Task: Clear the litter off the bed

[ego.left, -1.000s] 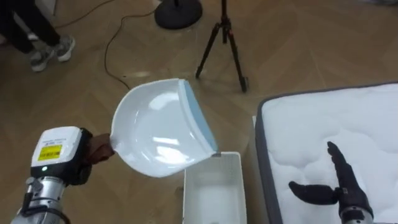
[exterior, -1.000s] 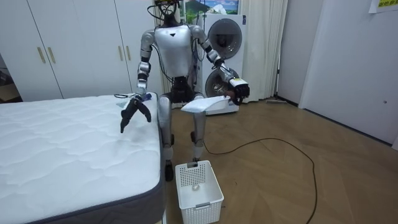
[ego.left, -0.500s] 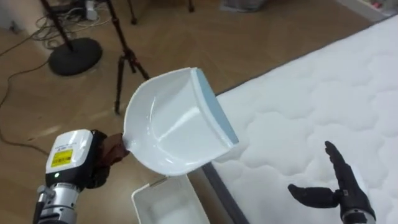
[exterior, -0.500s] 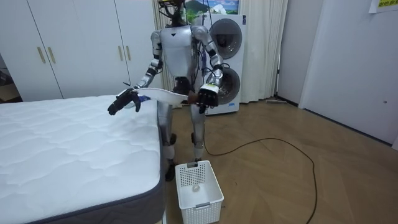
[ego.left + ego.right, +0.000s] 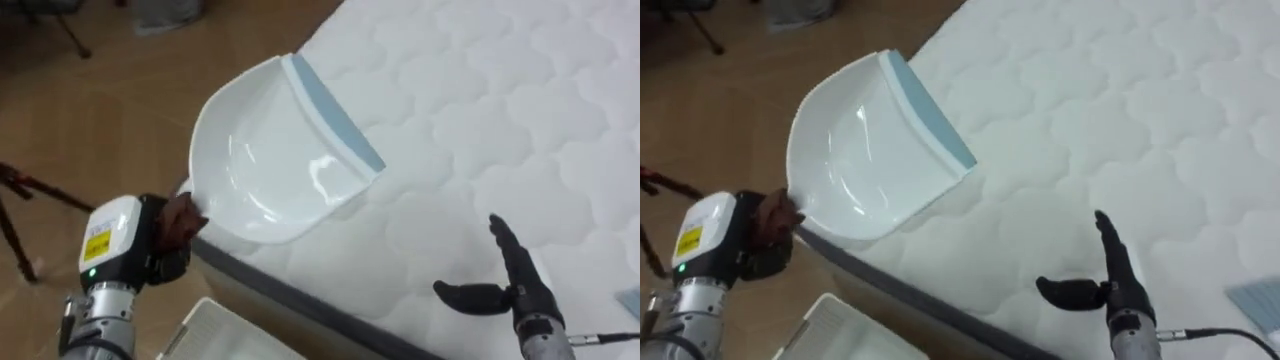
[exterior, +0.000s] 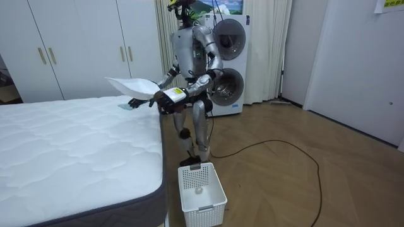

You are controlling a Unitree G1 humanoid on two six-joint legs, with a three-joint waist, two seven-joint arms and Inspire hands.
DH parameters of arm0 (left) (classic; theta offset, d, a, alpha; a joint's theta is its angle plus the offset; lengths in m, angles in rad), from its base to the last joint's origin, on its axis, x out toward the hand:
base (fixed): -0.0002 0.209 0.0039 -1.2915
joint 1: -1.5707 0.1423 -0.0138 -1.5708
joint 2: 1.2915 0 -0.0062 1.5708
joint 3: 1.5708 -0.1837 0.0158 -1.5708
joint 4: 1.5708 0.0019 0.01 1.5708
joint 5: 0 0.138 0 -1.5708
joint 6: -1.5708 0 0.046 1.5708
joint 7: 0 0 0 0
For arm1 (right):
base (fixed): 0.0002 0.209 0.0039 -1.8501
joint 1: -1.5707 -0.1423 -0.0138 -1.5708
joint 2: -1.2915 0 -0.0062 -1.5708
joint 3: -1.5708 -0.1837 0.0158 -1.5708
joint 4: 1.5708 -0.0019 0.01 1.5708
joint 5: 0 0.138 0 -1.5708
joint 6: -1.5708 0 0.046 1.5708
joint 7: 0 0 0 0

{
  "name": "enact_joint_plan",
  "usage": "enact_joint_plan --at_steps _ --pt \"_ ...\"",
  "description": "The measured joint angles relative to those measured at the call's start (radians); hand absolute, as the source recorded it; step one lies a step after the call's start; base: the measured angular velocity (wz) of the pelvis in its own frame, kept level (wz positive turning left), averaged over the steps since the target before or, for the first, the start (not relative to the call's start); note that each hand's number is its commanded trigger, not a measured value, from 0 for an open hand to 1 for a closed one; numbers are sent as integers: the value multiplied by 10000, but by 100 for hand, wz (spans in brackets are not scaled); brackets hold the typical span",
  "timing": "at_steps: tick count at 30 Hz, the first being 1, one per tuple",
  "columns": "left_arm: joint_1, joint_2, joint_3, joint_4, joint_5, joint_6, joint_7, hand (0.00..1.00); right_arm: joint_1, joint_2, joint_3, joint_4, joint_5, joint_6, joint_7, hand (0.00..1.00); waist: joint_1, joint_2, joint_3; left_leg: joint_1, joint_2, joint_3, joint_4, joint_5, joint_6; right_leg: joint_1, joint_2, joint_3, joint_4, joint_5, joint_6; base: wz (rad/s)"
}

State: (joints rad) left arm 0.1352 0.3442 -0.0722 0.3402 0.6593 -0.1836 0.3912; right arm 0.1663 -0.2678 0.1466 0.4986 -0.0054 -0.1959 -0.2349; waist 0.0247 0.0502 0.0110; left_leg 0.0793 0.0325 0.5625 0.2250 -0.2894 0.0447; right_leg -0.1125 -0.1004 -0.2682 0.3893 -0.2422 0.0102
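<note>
A white dustpan [image 5: 270, 170] with a pale blue lip hangs tilted over the edge of the white quilted mattress [image 5: 520, 120]. My left hand [image 5: 165, 240] is shut on its brown handle at the lower left, beside the bed. Over the mattress at the lower right, my right hand [image 5: 512, 285] is open, fingers straight and thumb spread, holding nothing. A small pale blue brush [image 5: 1255, 298] lies on the mattress at the far right; it also shows as a blue shape [image 6: 124, 107] near the bed's corner. In the room view I stand at that corner, turned toward the bed.
A white slatted basket [image 6: 201, 194] stands on the wood floor by the bed's side, its rim [image 5: 225, 330] showing below the dustpan. A dark tripod leg [image 5: 25, 185] crosses the floor at the left. Washing machines [image 6: 227, 63] stand behind me.
I have turned from the basket toward the bed, so the whole eye view shifted. The dustpan swung from above the basket to over the mattress edge. Both hands keep their state.
</note>
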Motion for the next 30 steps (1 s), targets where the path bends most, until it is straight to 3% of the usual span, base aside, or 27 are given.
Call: enact_joint_plan --at_steps 2,5,8,10,11,12,14,15,18,24,25,26,27,30 --pt "-43 -81 -41 3 -5 0 -143 100 -29 38 -14 -1 3 -14 122 0 -233 -18 -12 26 52 -434 9 7 -12 127 168 138 -137 102 -62 -31" --pt "-155 -237 -327 81 -6 18 -296 100 -47 88 -121 0 57 -60 315 0 -648 -112 -2 39 171 -300 10 48 -82 109 349 286 -333 283 -159 -19" --pt "-134 -277 -643 160 34 16 -325 100 -59 147 -149 -1 -97 -138 380 0 -731 -93 -2 51 331 83 48 85 -143 34 615 571 -670 541 -268 -43" --pt "-49 -340 -638 192 42 17 -326 100 -78 219 -202 0 -348 -154 410 0 -625 -89 0 100 361 47 56 103 -176 -127 812 1057 -701 668 -344 -82" --pt "-19 -458 -621 328 41 17 -326 100 -93 231 -205 1 -616 -153 457 0 -363 -59 -6 153 313 -583 55 112 -191 -203 1030 1588 -788 814 -403 -136" --pt "125 -609 -484 417 43 20 -326 100 -165 308 -195 0 -861 -155 559 0 -147 -1 -26 218 236 -1846 58 113 -193 -242 1252 2085 -869 957 -475 -141" --pt "311 -742 -387 446 67 29 -333 100 -275 365 -158 0 -1159 -161 721 0 -153 48 -51 201 152 -3216 170 112 -195 -160 1479 2679 -955 1156 -521 -109" --pt "366 -828 -397 444 109 27 -374 100 -284 357 -157 0 -1218 -158 782 0 -163 43 -47 189 82 -3588 356 121 -202 -165 1597 3101 -954 1209 -518 -89" --pt "488 -878 -388 436 93 24 -388 100 -352 364 -119 -15 -1222 -145 1028 0 -74 48 -76 481 10 -3822 204 120 -202 -279 2026 3997 -859 1241 -518 -100" --pt "593 -881 -480 426 103 -2 -389 100 -339 371 -137 -29 -1243 21 1223 0 -314 -64 -84 840 54 -3709 -253 118 -205 -445 2417 4645 -786 1539 -564 -50" --pt "603 -881 -489 426 103 -2 -389 72 -339 374 -137 -29 -1239 49 1230 0 -368 -70 -85 861 52 -3715 -267 117 -205 -440 2425 4662 -773 1539 -564 -11" --pt "601 -881 -497 427 77 -1 -389 32 -347 383 -134 -49 -1223 86 1239 0 -474 -81 -81 870 42 -3712 -284 117 -206 -445 2431 4697 -767 1540 -562 -7" --pt "601 -883 -502 426 17 -1 -388 0 -345 396 -134 -85 -1206 143 1241 0 -492 -80 -81 892 33 -3671 -305 117 -205 -450 2456 4772 -773 1543 -557 -11" --pt "608 -889 -525 421 -18 -2 -389 0 -346 407 -133 -135 -1211 153 1233 0 -514 -78 -79 918 -1 -3535 -311 116 -204 -467 2468 4885 -757 1543 -544 -14"
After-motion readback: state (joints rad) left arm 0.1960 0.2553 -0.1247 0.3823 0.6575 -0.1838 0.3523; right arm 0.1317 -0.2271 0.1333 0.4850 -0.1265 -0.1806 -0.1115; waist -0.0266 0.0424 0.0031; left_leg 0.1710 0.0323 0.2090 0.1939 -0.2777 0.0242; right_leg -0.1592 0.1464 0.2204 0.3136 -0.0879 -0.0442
